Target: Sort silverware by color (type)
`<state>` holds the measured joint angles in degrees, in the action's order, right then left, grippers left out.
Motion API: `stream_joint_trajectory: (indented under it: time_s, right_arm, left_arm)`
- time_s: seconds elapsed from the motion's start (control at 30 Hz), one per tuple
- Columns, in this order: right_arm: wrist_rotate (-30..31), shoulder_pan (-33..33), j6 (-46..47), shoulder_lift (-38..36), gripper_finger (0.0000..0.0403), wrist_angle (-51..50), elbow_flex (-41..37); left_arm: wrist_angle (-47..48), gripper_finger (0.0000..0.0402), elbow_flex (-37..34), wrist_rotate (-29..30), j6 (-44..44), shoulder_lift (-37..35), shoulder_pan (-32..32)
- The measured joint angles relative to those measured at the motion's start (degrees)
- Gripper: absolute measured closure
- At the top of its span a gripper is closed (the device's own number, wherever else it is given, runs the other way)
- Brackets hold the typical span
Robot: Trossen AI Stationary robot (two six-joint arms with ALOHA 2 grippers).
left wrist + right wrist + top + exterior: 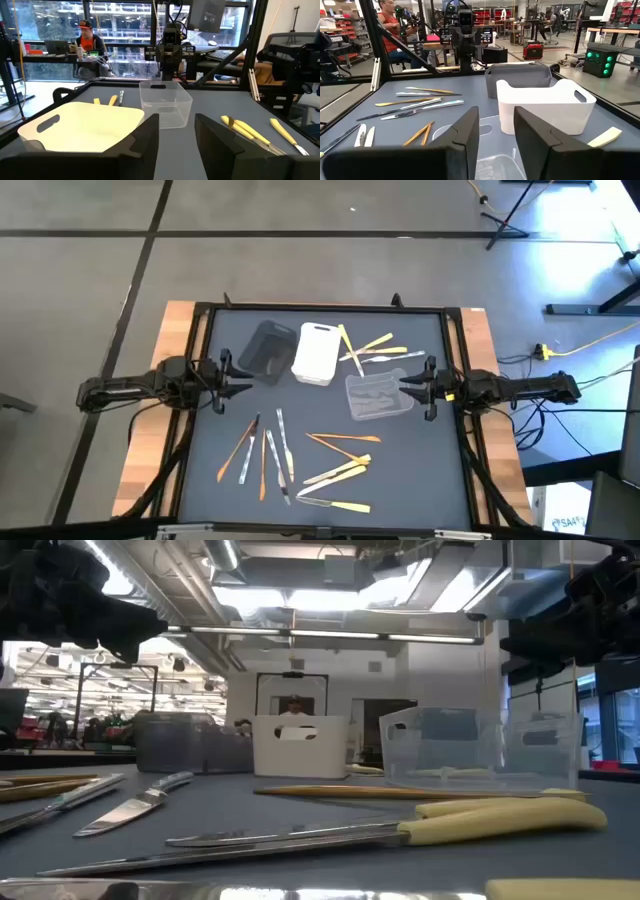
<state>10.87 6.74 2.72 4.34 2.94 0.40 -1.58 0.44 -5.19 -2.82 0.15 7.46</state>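
Observation:
The silverware lies loose on the dark mat in three groups: orange-brown and silver pieces (262,455) near left, pale yellow, orange and silver ones (342,470) near right, and pale yellow and silver ones (372,350) at the far side beside the white tray (317,353). The black tray (264,350) stands left of the white one, and the clear tray (378,396) stands right of centre. My left gripper (243,385) hangs open near the black tray. My right gripper (405,386) hangs open at the clear tray's right edge. Neither has anything between its fingers.
The mat has a raised black frame (320,308) with wooden table edges (150,460) outside it. Bare mat (300,415) lies between the trays and the near groups of silverware. In the wrist views, people sit at desks beyond the table.

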Motion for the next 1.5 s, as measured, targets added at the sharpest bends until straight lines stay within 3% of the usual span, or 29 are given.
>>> stream_joint_trajectory:
  time_s: [1.5]
  right_arm:
    - [0.01,-0.02,0.00,0.00,0.0292,0.05,0.02]
  left_arm:
    - [0.09,0.0282,-0.01,1.62,0.42,0.00,0.00]
